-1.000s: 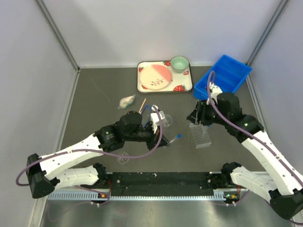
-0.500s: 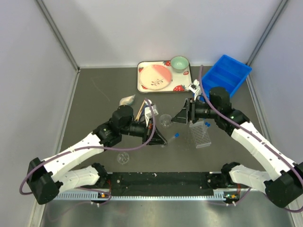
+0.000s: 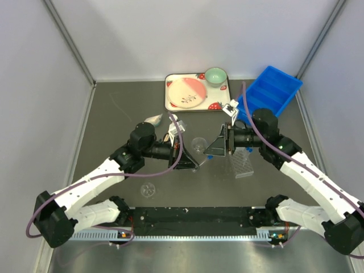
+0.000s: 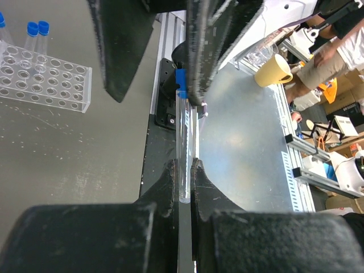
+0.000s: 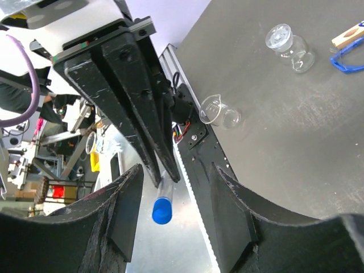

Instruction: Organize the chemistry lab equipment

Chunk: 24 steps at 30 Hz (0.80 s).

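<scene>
My left gripper (image 4: 185,165) is shut on the lower end of a thin clear blue-capped tube (image 4: 183,131), held off the table at mid-table (image 3: 192,164). My right gripper (image 5: 176,219) is open, its fingers (image 4: 122,51) on either side of the tube's blue cap (image 5: 162,209) without touching it; it also shows in the top view (image 3: 209,152). The clear tube rack (image 3: 242,164) stands right of the grippers and holds a few capped tubes (image 4: 34,28). A small glass beaker (image 3: 198,145) lies behind the grippers. A glass dish (image 3: 148,189) sits near the front.
The strawberry tray (image 3: 223,105) with pink plate (image 3: 186,92) and green bowl (image 3: 215,75) is at the back. A blue bin (image 3: 272,91) is at back right. A white lump (image 3: 152,120), wooden stick (image 5: 350,35), blue ring (image 5: 346,58) and small jar (image 5: 290,46) lie behind the left arm.
My left gripper kept hold of the tube and barely moved. My right gripper swung left from the rack and now straddles the tube's cap.
</scene>
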Each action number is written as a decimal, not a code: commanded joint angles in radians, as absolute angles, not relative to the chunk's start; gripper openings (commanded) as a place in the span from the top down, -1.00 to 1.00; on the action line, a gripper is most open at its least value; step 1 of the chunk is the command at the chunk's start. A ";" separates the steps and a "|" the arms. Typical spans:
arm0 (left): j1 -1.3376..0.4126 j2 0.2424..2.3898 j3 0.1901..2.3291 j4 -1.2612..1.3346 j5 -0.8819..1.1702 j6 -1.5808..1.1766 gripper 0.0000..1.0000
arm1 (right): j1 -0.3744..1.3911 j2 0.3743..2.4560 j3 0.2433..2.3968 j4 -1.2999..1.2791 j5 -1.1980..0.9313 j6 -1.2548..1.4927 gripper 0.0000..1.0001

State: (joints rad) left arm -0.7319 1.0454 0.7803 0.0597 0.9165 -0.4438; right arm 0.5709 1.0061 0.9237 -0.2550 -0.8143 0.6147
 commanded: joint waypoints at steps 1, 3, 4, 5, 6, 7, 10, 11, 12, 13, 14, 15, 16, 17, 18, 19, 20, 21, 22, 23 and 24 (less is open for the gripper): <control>-0.718 1.046 0.776 0.135 0.951 -0.451 1.00 | 0.598 0.960 0.939 -0.233 -0.819 0.624 -0.01; -0.713 1.043 0.776 0.137 0.953 -0.453 1.00 | 0.607 0.954 0.940 -0.239 -0.818 0.624 0.00; -0.712 1.040 0.776 0.137 0.950 -0.453 1.00 | 0.612 0.953 0.939 -0.247 -0.812 0.621 0.02; -0.709 1.040 0.775 0.137 0.950 -0.453 1.00 | 0.615 0.950 0.939 -0.250 -0.808 0.620 0.03; -0.707 1.037 0.775 0.137 0.950 -0.453 1.00 | 0.623 0.951 0.939 -0.250 -0.805 0.620 0.03; -0.707 1.035 0.775 0.137 0.948 -0.454 1.00 | 0.624 0.950 0.939 -0.253 -0.802 0.618 0.03; -0.706 1.028 0.775 0.138 0.948 -0.457 1.00 | 0.637 0.956 0.937 -0.253 -0.799 0.618 0.07; -0.704 1.026 0.775 0.140 0.948 -0.457 1.00 | 0.641 0.954 0.939 -0.252 -0.798 0.617 0.09; -0.703 1.028 0.775 0.140 0.948 -0.459 1.00 | 0.644 0.954 0.939 -0.253 -0.796 0.617 0.12; -0.704 1.026 0.775 0.141 0.950 -0.457 1.00 | 0.647 0.956 0.939 -0.253 -0.792 0.615 0.15; -0.704 1.025 0.775 0.141 0.950 -0.459 1.00 | 0.650 0.956 0.940 -0.253 -0.792 0.615 0.19; -0.704 1.026 0.775 0.141 0.948 -0.459 1.00 | 0.652 0.957 0.940 -0.255 -0.792 0.617 0.30; -0.704 1.026 0.775 0.141 0.950 -0.459 1.00 | 0.655 0.960 0.942 -0.253 -0.792 0.618 0.36; -0.703 1.026 0.775 0.141 0.950 -0.459 1.00 | 0.655 0.960 0.943 -0.255 -0.792 0.617 0.42; -0.703 1.026 0.776 0.141 0.950 -0.459 1.00 | 0.655 0.962 0.943 -0.256 -0.790 0.617 0.51; -0.703 1.028 0.776 0.143 0.951 -0.460 1.00 | 0.658 0.960 0.943 -0.255 -0.790 0.615 0.55; -0.703 1.026 0.776 0.144 0.950 -0.462 1.00 | 0.660 0.962 0.942 -0.255 -0.790 0.615 0.59; -0.703 1.028 0.776 0.146 0.951 -0.463 1.00 | 0.658 0.960 0.943 -0.255 -0.788 0.617 0.71; -0.703 1.028 0.776 0.146 0.948 -0.462 1.00 | 0.660 0.962 0.943 -0.256 -0.788 0.617 0.77; -0.703 1.031 0.776 0.147 0.948 -0.462 1.00 | 0.660 0.962 0.943 -0.258 -0.788 0.617 0.83; -0.703 1.029 0.778 0.147 0.946 -0.462 1.00 | 0.660 0.962 0.943 -0.258 -0.787 0.617 0.96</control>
